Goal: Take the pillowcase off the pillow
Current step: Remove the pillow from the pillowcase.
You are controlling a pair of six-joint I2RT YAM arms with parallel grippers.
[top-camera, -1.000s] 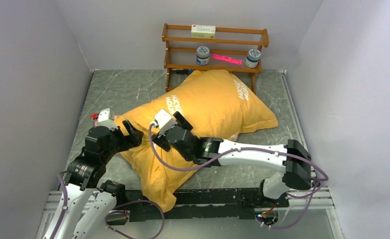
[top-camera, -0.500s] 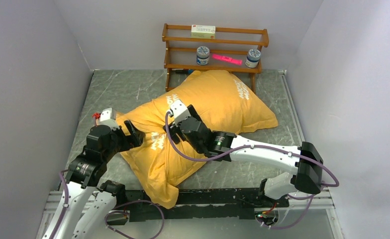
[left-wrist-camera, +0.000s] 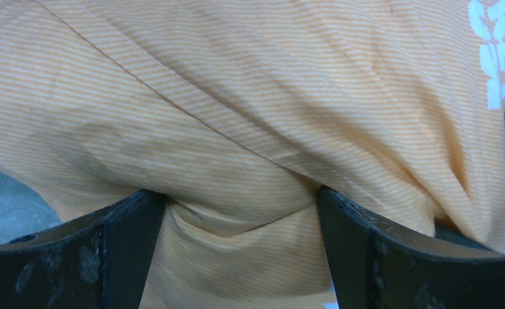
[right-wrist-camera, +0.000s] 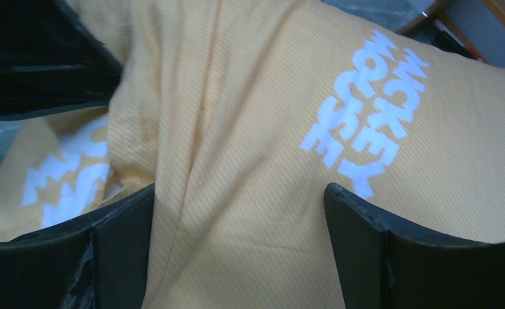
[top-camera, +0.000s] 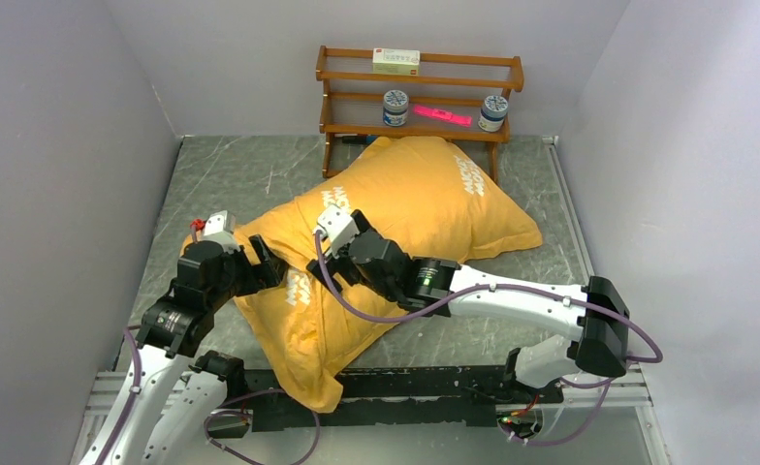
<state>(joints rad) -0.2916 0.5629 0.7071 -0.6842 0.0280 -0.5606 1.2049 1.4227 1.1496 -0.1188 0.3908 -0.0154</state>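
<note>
You're holding the left gripper open around a wad of pillowcase [top-camera: 425, 194]; the right gripper [right-wrist-camera: 240, 193] is hanging spread wide over it, on the table [top-camera: 240, 174]. You're risking clamping pillow too, so everything could drag together.

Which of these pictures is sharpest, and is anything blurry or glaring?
Top external: evenly lit, sharp, no glare, soft shadow under the pillowcase. Left wrist: fabric weave crisp, fingers dark. Right wrist: softest, the white lettering slightly smeared.
</note>
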